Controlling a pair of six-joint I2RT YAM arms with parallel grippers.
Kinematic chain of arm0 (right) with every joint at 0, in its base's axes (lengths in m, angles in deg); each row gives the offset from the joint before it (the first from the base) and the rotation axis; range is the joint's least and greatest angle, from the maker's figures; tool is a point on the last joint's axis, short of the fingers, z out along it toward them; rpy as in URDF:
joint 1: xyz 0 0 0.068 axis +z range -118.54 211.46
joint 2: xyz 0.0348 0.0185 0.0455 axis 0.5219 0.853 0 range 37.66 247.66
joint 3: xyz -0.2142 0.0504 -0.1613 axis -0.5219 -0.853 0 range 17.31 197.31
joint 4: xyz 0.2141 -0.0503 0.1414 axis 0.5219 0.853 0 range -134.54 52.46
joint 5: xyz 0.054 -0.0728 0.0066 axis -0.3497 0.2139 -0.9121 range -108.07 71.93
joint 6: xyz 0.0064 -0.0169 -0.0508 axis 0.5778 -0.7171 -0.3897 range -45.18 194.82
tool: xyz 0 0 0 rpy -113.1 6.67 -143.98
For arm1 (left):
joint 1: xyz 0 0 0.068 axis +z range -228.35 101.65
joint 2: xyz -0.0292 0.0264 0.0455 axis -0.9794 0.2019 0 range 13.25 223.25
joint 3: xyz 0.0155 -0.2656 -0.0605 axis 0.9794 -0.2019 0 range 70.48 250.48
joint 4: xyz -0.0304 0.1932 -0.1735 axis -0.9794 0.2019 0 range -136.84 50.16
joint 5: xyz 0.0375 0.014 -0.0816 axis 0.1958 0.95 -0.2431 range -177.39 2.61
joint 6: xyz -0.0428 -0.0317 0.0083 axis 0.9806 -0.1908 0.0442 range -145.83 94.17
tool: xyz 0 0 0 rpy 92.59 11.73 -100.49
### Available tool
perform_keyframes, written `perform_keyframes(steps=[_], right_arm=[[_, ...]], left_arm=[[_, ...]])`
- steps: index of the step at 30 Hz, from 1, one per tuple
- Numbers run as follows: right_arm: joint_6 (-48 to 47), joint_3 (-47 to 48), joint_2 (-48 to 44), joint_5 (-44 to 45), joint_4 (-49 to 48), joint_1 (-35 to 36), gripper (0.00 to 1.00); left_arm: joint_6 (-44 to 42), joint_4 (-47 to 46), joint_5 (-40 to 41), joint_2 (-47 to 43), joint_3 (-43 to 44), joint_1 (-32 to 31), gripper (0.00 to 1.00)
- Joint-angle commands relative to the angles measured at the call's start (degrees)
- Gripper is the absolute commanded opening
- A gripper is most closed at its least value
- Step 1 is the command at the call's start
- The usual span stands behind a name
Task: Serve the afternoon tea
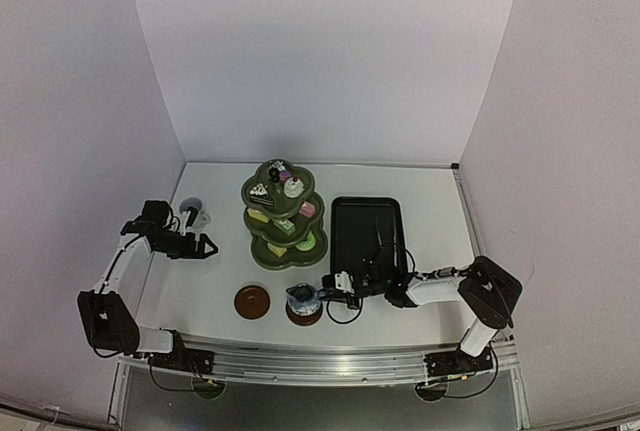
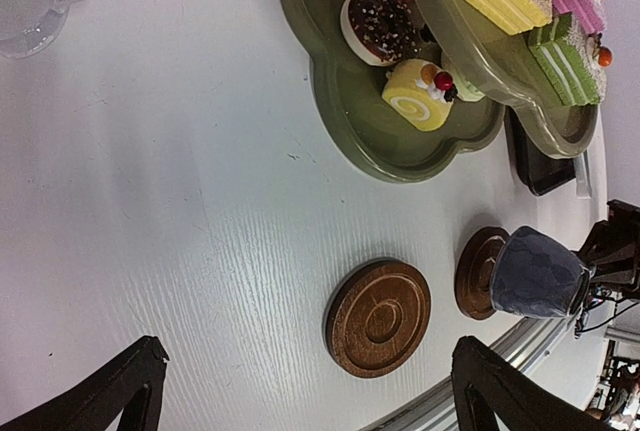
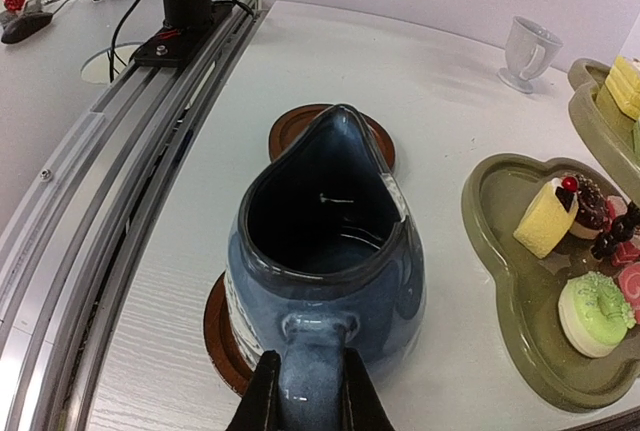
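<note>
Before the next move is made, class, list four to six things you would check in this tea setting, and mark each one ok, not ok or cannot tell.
1. Right fingers shut on the handle of the blue pot: ok.
2. Blue pot upright on its brown coaster: ok.
3. Liquid inside the pot: cannot tell, the inside is dark.
4. Second coaster bare and ready for a cup: ok.
5. White mug set on a coaster: not ok, it stands on the bare table, apart from both coasters.
6. Left fingers open and holding nothing: ok.
</note>
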Motion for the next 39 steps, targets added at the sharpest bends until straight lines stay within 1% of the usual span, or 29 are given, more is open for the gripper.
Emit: perform_keyframes(steps=[1,6,12,17,25,39], right_arm=[[-0.4,0.0,1.1,-1.1,-7.4,0.2,0.0],[0.1,0.0,3.9,-1.1,-9.7,0.2,0.0],[0.6,-1.0,2.9,-1.8,-10.0,0.2,0.0],[0.7,-1.8,1.7,-0.2,-9.9,0.9,0.0],[1.6,-2.6,2.6,1.1,-10.2,2.6,0.0],[2.1,-3.8,-3.2,3.1,-10.2,3.8,0.0]], left_arm=[[-0.9,-1.7,-1.5,0.0,0.1,0.2,1.0],[-1.2,-1.9,-1.7,0.5,0.4,0.2,1.0],[-1.5,-1.8,-1.5,0.4,0.6,0.2,1.0],[-1.5,-2.1,-1.5,0.2,0.4,0.2,1.0],[-1.4,-2.5,-1.2,0.5,1.2,0.3,1.0],[-2.2,-2.0,-0.8,0.7,1.8,0.3,1.0]])
